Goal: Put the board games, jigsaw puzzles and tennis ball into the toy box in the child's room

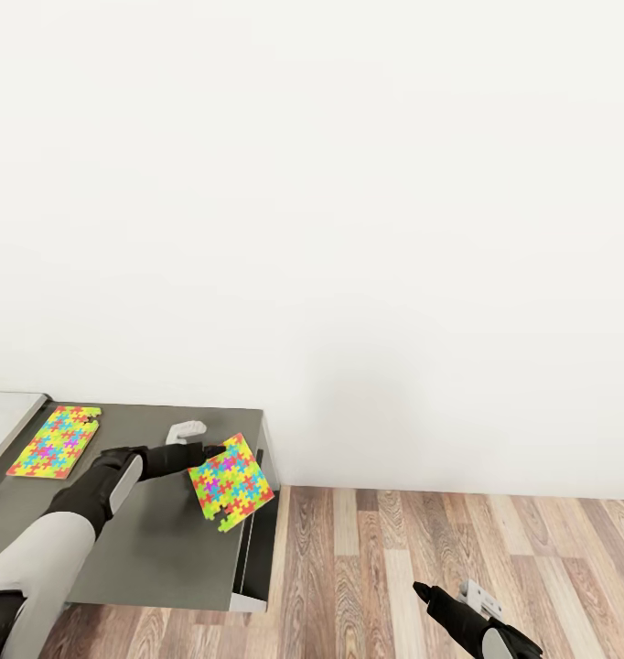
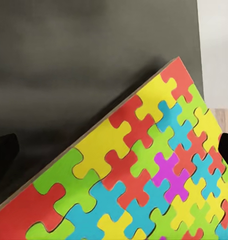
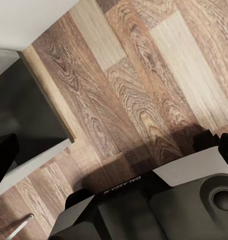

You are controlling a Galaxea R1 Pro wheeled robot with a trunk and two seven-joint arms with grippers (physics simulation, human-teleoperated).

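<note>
In the head view, a plain white wall takes up the upper two thirds of the frame. At the lower left stands the dark-grey wing of a counter, with a strip of its light-grey top at the far left edge. Wood-plank floor spreads across the lower right.

The left arm reaches in from the lower left corner. Its left pincer is open over the upper left edge of a jigsaw puzzle, a thin square covered in yellow, green, pink, blue and red interlocking shapes. This jigsaw puzzle is tilted on a corner at the counter's right edge, with its lower right part out past the edge. In the left wrist view the same puzzle fills the lower right, its edge running diagonally across the dark counter surface.

A second jigsaw puzzle lies flat on the counter at the left of the frame, well apart from the first one. The small white handle-like piece between the two is part of the left arm.

The right pincer hangs at the bottom right of the head view, above the floor. Its fingers are wide apart and hold nothing.

The right wrist view shows floor planks, a corner of the counter, and the robot's grey base.
</note>
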